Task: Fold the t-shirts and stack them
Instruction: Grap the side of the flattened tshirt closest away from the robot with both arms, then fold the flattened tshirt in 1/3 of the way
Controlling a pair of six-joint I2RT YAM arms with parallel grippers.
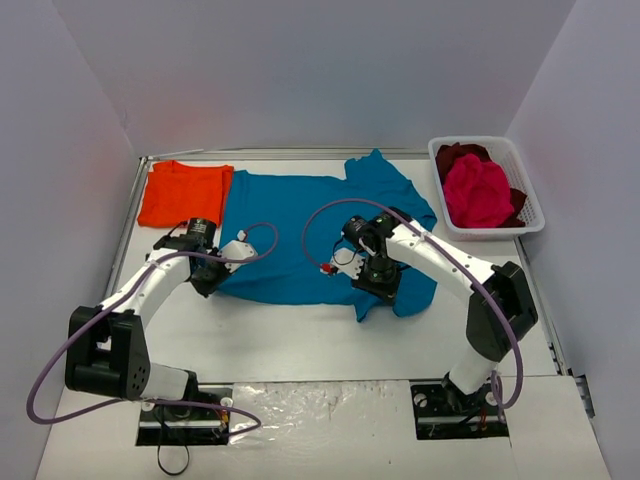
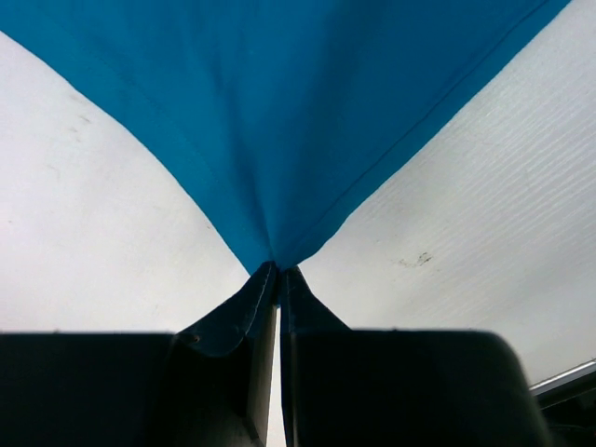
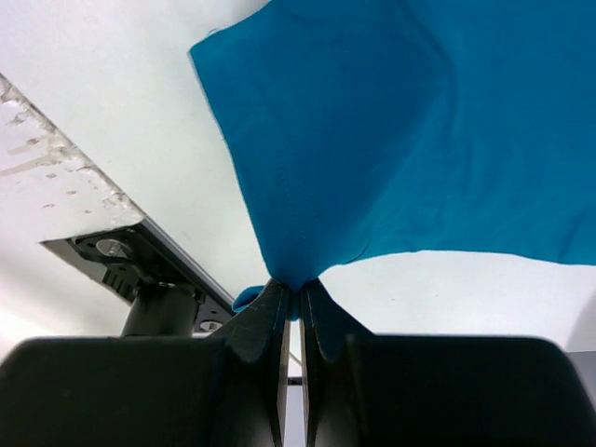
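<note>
A teal-blue t-shirt (image 1: 300,225) lies spread across the middle of the table. My left gripper (image 1: 213,285) is shut on its near left corner, and the cloth (image 2: 279,121) fans out from the pinch (image 2: 277,270). My right gripper (image 1: 368,290) is shut on the shirt's near right edge, where the fabric (image 3: 391,140) rises from the fingertips (image 3: 298,291). An orange t-shirt (image 1: 183,192) lies folded at the far left. A magenta-pink t-shirt (image 1: 478,190) and a dark red one (image 1: 460,153) sit bunched in the basket.
The white slotted basket (image 1: 527,190) stands at the far right corner. Grey walls close in the table on three sides. A metal rail (image 1: 128,220) runs along the left edge. Bare white tabletop (image 1: 290,335) lies between the shirt and the arm bases.
</note>
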